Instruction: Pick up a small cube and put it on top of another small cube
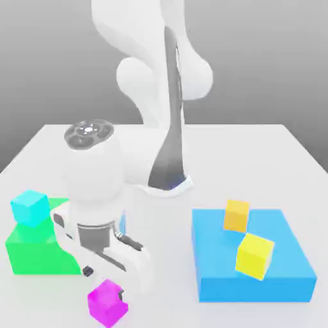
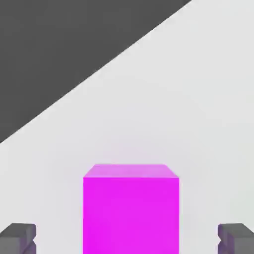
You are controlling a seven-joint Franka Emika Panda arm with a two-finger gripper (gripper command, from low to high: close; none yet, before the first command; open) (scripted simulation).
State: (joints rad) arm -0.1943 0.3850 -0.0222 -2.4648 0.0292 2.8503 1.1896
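Tabletop point(image 1: 165, 282) pale, backdrop point(image 1: 256, 64) grey: open jaws lined up at magenta cube point(image 1: 107, 303)

Tabletop was plain white. Magenta cube sat at the lower left of the exterior view's frame, near the bottom edge. Cyan cube point(image 1: 30, 208), the stacking target, was left of centre by the frame edge, on top of the green block point(image 1: 41, 253).

Step in hand looked like the grasp. Doing it well called for keeping the jaws square to the cube's side faces, going low enough for a solid bite, then closing evenly so neither side shoved it. A shallow grip could have let it tilt; a clean vertical lift, high enough to clear the green block and cyan cube, was wanted next.

Jaws were wide open, nothing gripped. In the hand view the magenta cube lay between the two sides, roughly centred, with a visible gap on each, and its edges ran parallel to them. In the exterior view the jaws were right by its upper part; exact depth around it couldn't be told. Placing was not yet done.
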